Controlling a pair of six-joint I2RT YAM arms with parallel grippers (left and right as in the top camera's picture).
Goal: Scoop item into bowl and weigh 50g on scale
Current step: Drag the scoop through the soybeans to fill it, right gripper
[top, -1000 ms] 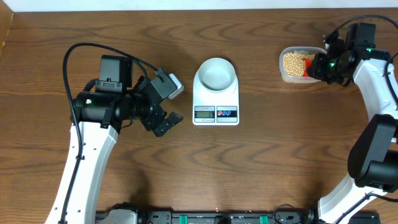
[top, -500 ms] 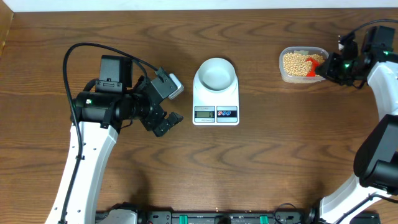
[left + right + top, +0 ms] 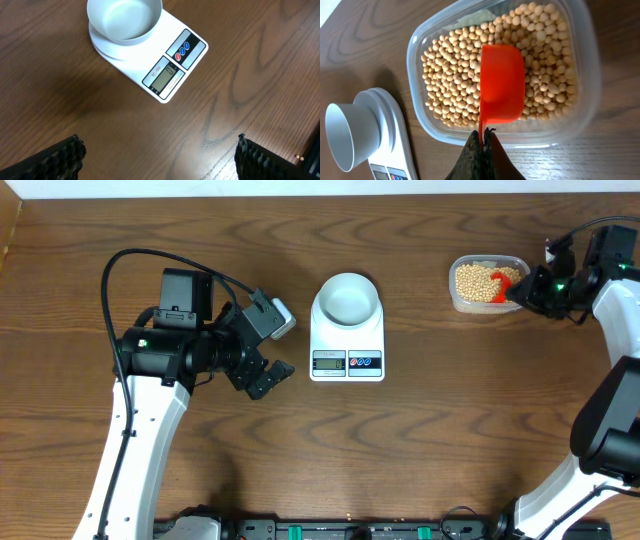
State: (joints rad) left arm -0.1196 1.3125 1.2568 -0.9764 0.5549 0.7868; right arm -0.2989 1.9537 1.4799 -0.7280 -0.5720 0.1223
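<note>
The tan-yellow beans point(image 3: 475, 280) point(image 3: 455, 65) fill a clear plastic tub point(image 3: 462, 302) point(image 3: 420, 120) at the back right. My right gripper point(image 3: 517, 292) point(image 3: 483, 134) is shut on the thin handle of a red scoop point(image 3: 499, 283) point(image 3: 502, 90), whose cup lies over the beans at the tub's right side. The pale bowl point(image 3: 348, 298) point(image 3: 125, 19) stands empty on the white scale point(image 3: 347, 360) point(image 3: 172, 70) at the table's middle. My left gripper point(image 3: 274, 348) point(image 3: 159, 157) hangs open just left of the scale, with bare wood between its fingers.
The tub sits near the table's far edge point(image 3: 320, 196). Wood lies between the scale and the tub. The left arm's body point(image 3: 165, 350) and its cable point(image 3: 120, 265) occupy the left side, and the right arm point(image 3: 610, 330) runs down the right edge.
My right gripper has drawn back to the right with the scoop, from over the tub to its right rim. The left arm has not moved.
</note>
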